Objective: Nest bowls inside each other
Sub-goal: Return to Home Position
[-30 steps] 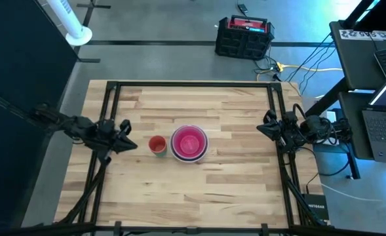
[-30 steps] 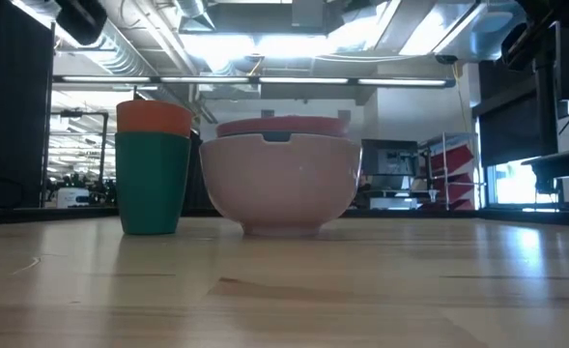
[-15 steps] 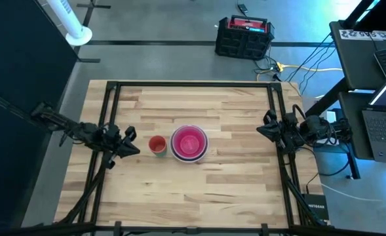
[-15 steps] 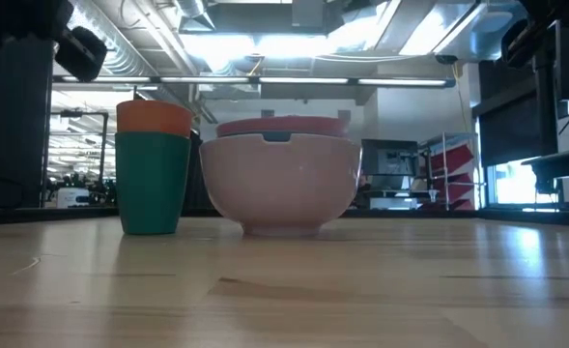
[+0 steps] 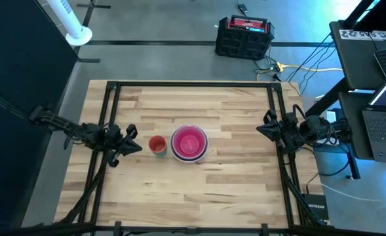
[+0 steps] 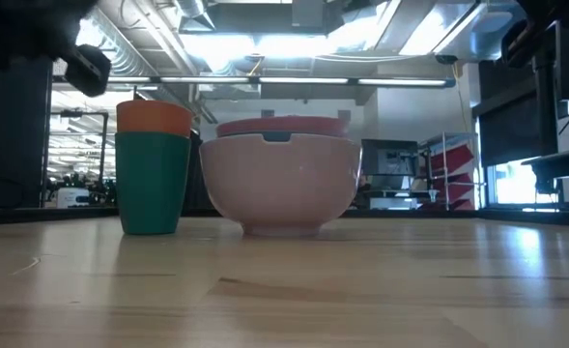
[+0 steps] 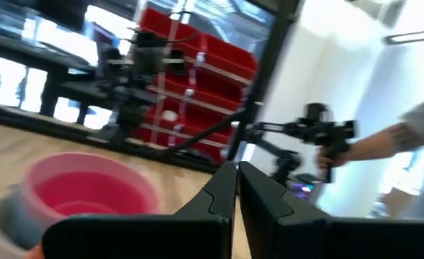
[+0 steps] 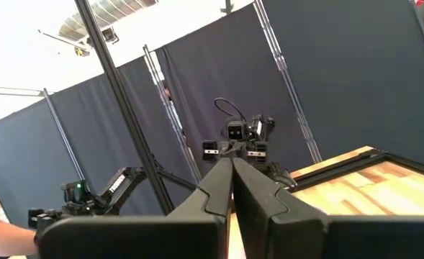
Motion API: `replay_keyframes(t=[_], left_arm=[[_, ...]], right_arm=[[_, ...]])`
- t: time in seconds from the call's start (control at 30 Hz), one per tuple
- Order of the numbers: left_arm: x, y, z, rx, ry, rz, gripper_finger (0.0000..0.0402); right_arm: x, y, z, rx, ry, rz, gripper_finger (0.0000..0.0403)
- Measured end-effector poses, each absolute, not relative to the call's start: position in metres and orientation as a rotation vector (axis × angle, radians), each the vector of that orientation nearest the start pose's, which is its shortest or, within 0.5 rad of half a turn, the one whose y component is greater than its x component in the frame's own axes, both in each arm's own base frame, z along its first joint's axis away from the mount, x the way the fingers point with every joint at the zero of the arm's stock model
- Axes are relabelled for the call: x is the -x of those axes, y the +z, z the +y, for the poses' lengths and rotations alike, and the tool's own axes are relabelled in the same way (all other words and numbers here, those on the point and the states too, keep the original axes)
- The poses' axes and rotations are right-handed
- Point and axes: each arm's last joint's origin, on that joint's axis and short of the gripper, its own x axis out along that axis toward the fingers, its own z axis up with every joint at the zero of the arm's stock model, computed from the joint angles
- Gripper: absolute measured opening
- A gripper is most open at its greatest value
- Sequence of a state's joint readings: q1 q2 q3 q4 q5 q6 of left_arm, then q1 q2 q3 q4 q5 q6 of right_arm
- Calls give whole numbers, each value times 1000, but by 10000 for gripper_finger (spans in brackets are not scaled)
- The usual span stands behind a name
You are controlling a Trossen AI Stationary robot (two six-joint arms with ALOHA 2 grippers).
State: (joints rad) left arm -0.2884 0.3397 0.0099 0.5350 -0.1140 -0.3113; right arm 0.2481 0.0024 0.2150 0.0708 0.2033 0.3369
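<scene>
The bowls point(image 5: 189, 143) stand nested in one stack at the table's middle. A pale pink bowl point(image 6: 282, 184) is outermost, its foot on the wood, and a magenta one point(image 6: 284, 126) is on top; a white rim and a blue rim show between them. The stack also shows in the left wrist view point(image 7: 89, 188). My left gripper point(image 5: 137, 147) hovers shut at the table's left side, left of the stack and above the table, also seen in its own view point(image 7: 237, 176). My right gripper point(image 5: 261, 130) waits shut at the right side, also seen in its own view point(image 8: 231, 167).
A green cup point(image 6: 153, 179) with an orange cup point(image 6: 155, 118) inside stands just left of the bowls, between them and my left gripper. Black frame rails point(image 5: 193, 84) border the table. A person's arm point(image 7: 413, 133) shows beyond the table's near side.
My left gripper has come down at the table's left side, staying shut and level-pointing toward the cups. The bowls and cups have not moved.
</scene>
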Motion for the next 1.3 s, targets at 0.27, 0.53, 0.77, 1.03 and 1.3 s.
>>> replay_keyframes(t=[0.27,0.53,0.77,1.03,1.3], left_arm=[[-118,179,-10,286,-13,-107,0],[-119,170,5,259,67,-27,0],[-119,170,9,214,87,-26,0],[-119,170,11,181,104,-24,0],[-119,170,11,244,104,-28,0]], right_arm=[[-75,237,12,-330,44,-232,1],[-77,231,12,-141,13,-168,1],[-77,224,12,-92,4,-101,1],[-78,217,12,-50,-3,-25,1],[-78,208,12,0,1,67,1]])
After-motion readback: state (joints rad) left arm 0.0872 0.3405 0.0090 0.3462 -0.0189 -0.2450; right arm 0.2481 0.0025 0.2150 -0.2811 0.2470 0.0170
